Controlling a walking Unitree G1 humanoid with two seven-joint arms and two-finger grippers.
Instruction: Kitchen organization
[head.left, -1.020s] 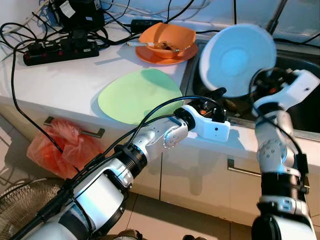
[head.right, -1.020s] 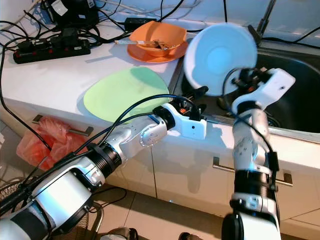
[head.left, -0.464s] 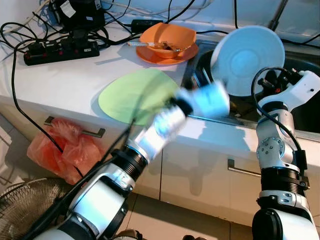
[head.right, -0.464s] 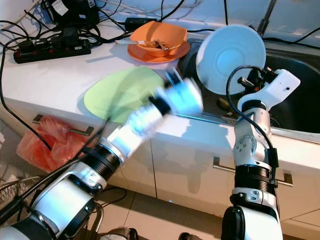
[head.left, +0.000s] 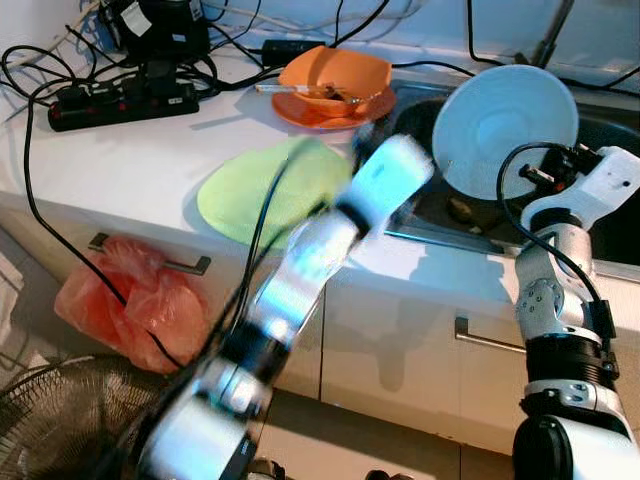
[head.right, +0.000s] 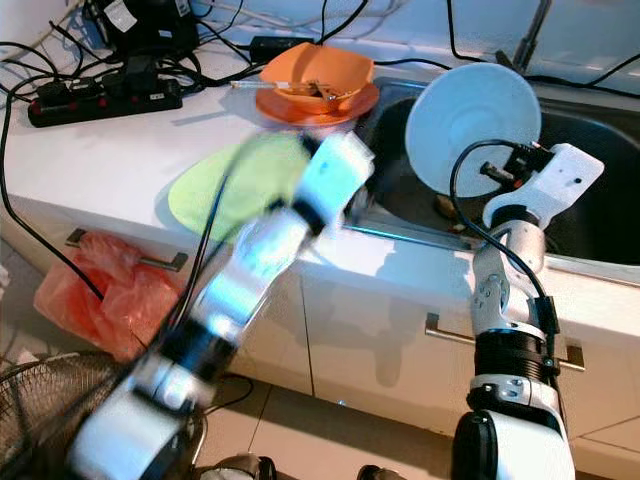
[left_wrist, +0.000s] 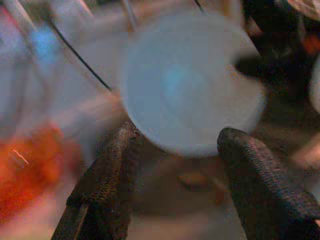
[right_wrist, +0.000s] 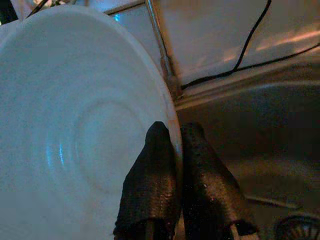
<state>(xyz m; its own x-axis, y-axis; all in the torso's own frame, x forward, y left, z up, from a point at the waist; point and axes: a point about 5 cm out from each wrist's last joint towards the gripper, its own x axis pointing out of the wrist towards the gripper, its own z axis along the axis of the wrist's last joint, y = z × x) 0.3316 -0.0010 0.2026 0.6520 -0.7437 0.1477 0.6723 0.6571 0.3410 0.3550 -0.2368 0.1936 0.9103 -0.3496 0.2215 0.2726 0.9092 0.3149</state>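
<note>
Right wrist view, right end effector (right_wrist: 172, 150) pinching rim of round glossy white plate (right_wrist: 75, 135), left end effector (left_wrist: 175, 145) fingers spread, blurred

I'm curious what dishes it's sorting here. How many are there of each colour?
Pale blue plate, gripped on edge over the sink by the right gripper: 1
Green plate: 1
Orange plate: 1
Orange bowl: 1
Total: 4

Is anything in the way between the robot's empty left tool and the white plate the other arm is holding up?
Nothing visible is. The right tool pinches the rim of the white plate, held upright above the sink. The left tool is open, and in its blurred wrist view the plate sits straight ahead between its fingers.
</note>
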